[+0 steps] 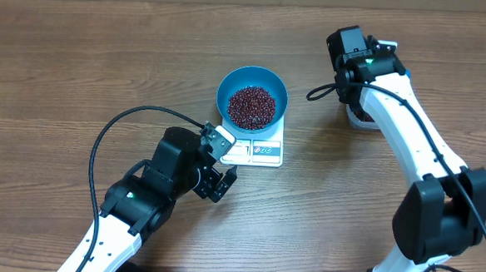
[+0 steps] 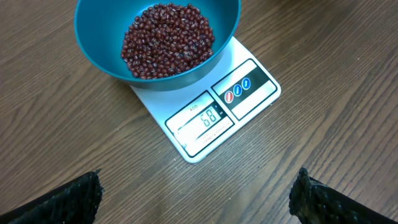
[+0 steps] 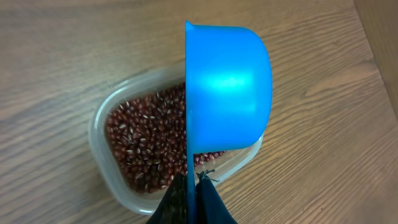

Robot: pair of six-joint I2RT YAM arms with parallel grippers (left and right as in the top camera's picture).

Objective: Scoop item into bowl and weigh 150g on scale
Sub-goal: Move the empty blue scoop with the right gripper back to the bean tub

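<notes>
Two tools are figured: the left tool (image 2: 198,204) is held open (idle by the scale (image 2: 249,87)), while the scoop (image 3: 227,87), gripped by the right tool (image 3: 193,200), should be sunk mouth-first into the beans (image 3: 143,143) in the tub (image 3: 102,165).

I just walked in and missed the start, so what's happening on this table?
The right gripper is shut on the handle of a blue scoop, holding it tipped on its side over a clear tub of beans. The light blue bowl sits on the white scale, partly filled with beans, and the display seems to read 68. The left gripper hangs open near the scale, holding nothing.
</notes>
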